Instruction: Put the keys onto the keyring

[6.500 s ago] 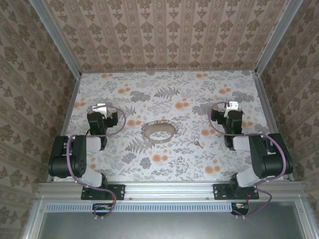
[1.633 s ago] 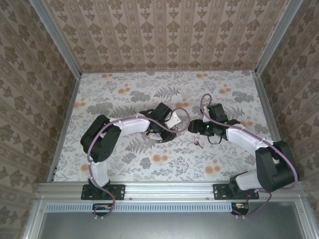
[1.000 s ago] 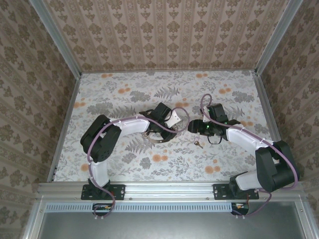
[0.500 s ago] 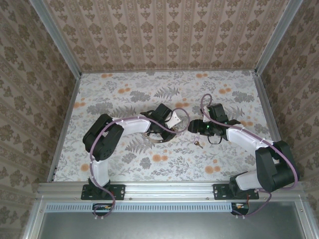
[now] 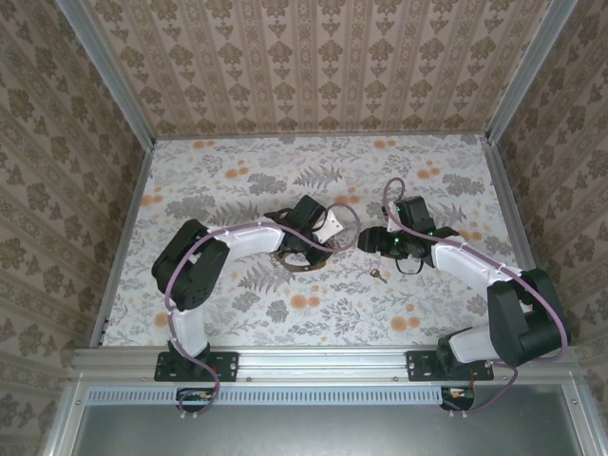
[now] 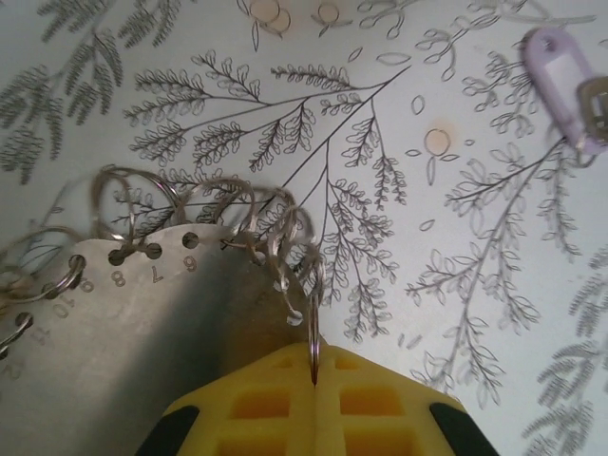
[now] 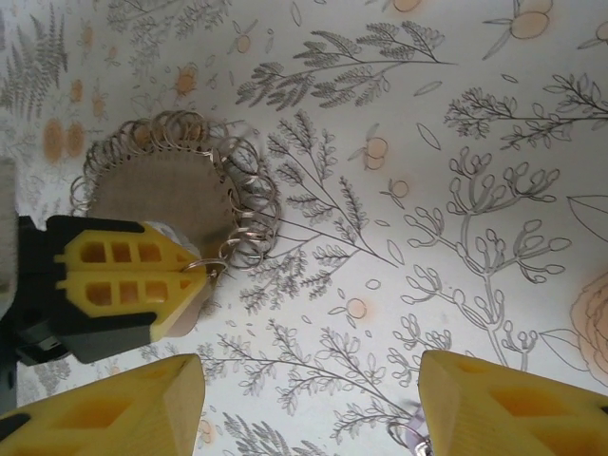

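Observation:
A flat grey disc [image 6: 95,323] with numbered holes carries several silver split rings along its rim. My left gripper [image 6: 313,366] is shut on one of them, the keyring [image 6: 313,304], which stands on edge between the yellow pads. The top view has this gripper [image 5: 309,249] at the disc [image 5: 296,262]. The keys [image 6: 597,109] lie on the table with a pale purple tag [image 6: 560,76], to the right of the disc. My right gripper [image 7: 309,404] hangs open above the table, the tag [image 7: 410,437] just inside its right finger. From above, the keys [image 5: 378,275] lie just in front of the right gripper [image 5: 373,245].
The table [image 5: 237,180] has a floral cover and is walled by patterned panels on three sides. Both arms reach in to the middle, wrists close together. In the right wrist view the left gripper [image 7: 195,275] sits beside the disc [image 7: 152,195].
My left gripper has shut on a ring at the disc's rim, and its arm moved a long way to reach it. The right arm has moved in too, and the keys have stayed in place.

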Available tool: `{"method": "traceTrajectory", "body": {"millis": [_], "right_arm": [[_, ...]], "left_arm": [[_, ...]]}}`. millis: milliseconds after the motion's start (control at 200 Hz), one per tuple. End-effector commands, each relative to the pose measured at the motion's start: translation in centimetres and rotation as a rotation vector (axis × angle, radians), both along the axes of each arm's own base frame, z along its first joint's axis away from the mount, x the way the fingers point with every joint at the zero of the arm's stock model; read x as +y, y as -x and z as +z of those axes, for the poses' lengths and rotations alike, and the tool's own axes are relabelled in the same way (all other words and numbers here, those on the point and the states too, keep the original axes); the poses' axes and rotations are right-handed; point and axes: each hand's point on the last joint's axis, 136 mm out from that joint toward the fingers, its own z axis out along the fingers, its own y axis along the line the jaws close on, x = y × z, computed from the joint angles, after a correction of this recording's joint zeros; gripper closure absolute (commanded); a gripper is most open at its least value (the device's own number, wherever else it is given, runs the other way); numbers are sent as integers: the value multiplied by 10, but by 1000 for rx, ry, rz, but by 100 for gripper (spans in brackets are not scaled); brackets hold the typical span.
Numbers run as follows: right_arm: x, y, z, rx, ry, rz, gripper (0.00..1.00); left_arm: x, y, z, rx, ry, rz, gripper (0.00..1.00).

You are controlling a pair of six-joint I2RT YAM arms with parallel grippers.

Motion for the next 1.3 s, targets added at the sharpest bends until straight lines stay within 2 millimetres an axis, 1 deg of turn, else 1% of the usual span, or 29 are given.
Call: {"method": "traceTrajectory", "body": {"millis": [0, 115, 330, 480, 610, 685, 785, 825, 830, 840, 970, 995, 1060, 1180, 1295], "right_arm": [[10, -11, 36, -49, -74, 7, 37], [17, -18, 56, -76, -120, 17, 37], [28, -32, 94, -158, -183, 50, 37], [39, -41, 135, -280, -265, 107, 38], [40, -51, 175, -401, -358, 142, 39], [40, -59, 191, -448, -403, 153, 41], [42, -69, 209, -487, -460, 170, 44], [43, -70, 220, -511, -481, 178, 45], [44, -73, 215, -500, -482, 175, 46], [45, -75, 213, -494, -486, 176, 46], [53, -84, 230, -528, -569, 211, 49], [54, -85, 233, -533, -580, 218, 50], [56, -88, 239, -552, -600, 235, 51], [61, -89, 250, -592, -624, 286, 55], [64, -86, 260, -625, -642, 319, 58]], "left_arm": [[-1, -13, 55, -71, 64, 20, 100], [0, -18, 84, -115, 95, 30, 100], [8, -33, 135, -220, 138, 72, 100], [13, -42, 177, -277, 234, 77, 100], [18, -48, 214, -312, 357, 62, 100], [21, -52, 231, -317, 412, 54, 100], [22, -56, 248, -313, 467, 30, 100], [22, -57, 254, -313, 486, 16, 100], [22, -57, 255, -313, 489, 15, 100], [22, -58, 256, -313, 494, 12, 100], [23, -60, 271, -302, 541, -31, 100], [21, -56, 275, -287, 563, -59, 100], [22, -56, 282, -275, 589, -81, 100], [23, -56, 292, -265, 624, -108, 100], [23, -57, 297, -253, 648, -126, 100]]}}
